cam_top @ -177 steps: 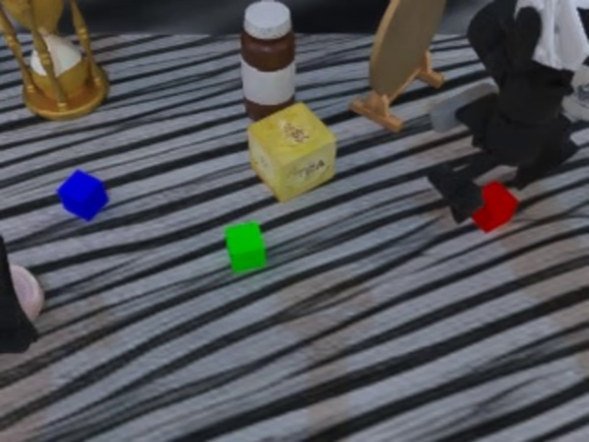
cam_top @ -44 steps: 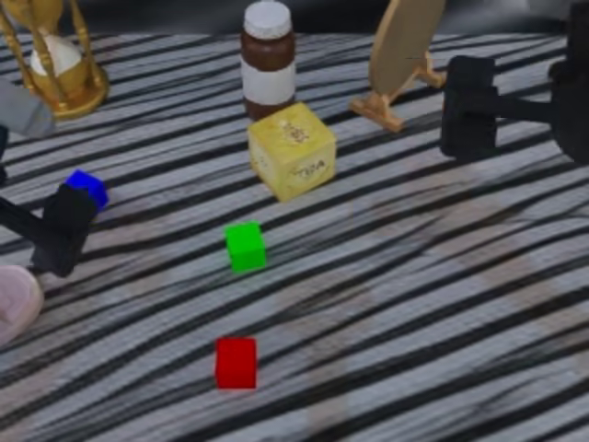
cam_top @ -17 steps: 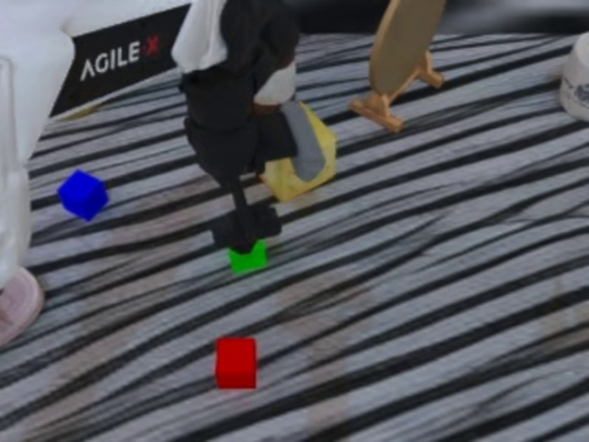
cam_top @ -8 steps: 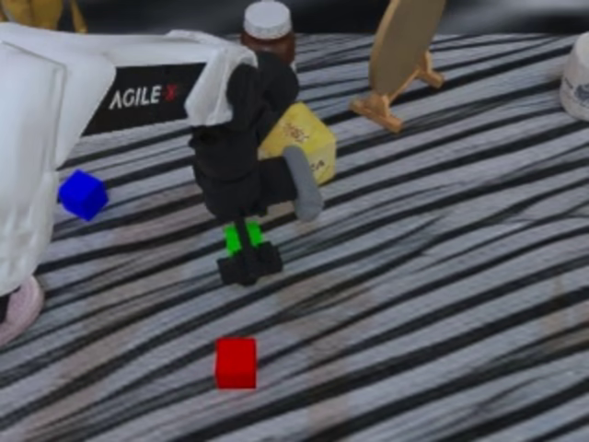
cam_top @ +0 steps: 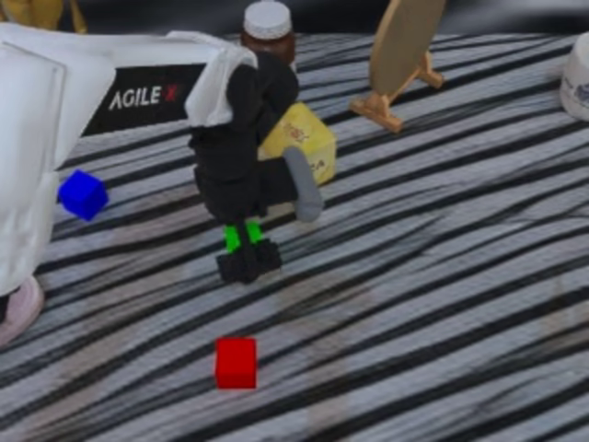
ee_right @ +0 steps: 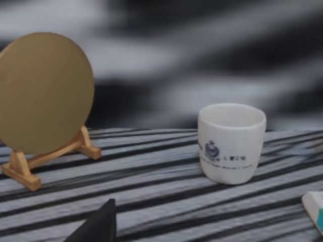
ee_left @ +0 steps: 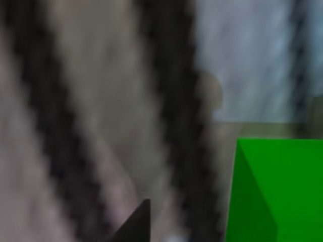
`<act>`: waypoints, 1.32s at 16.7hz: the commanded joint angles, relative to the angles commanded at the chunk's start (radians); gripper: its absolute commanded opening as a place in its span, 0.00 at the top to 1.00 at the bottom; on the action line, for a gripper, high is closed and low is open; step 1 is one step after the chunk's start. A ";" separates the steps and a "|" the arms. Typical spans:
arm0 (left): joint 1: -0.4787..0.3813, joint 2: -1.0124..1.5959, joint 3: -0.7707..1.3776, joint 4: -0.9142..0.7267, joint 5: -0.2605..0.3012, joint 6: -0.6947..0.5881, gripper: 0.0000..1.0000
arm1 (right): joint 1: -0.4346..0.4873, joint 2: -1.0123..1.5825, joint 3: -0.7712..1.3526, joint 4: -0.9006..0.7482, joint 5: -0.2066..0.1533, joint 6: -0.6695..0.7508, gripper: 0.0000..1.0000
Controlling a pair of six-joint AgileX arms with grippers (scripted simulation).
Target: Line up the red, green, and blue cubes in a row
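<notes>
so the table (cam_top: 442,276) has this black and grey striped top. Relative to the left gripper (cam_top: 247,261): red cube (cam_top: 236,362) in front of it, blue cube (cam_top: 83,194) off to its left, yellow box (cam_top: 308,143) right behind it. Further back are the brown jar (cam_top: 267,28) and round wooden disc on a stand (cam_top: 403,51), white cup (ee_right: 231,142) far right.

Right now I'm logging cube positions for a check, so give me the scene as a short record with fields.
left gripper: down over the green cube, fingers straddling it
green cube: mid-table, before the yellow box
red cube: alone, nearer the table's front edge
blue cube: at the left, untouched
right gripper: out of the top view; its wrist view faces a white cup
</notes>
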 joint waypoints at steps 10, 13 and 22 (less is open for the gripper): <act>0.000 0.000 0.000 0.000 0.000 0.000 1.00 | 0.000 0.000 0.000 0.000 0.000 0.000 0.00; 0.000 0.000 0.000 0.000 0.000 0.000 1.00 | 0.000 0.000 0.000 0.000 0.000 0.000 0.00; 0.014 -0.057 0.107 -0.166 0.007 -0.010 1.00 | 0.000 0.000 0.000 0.000 0.000 0.000 0.00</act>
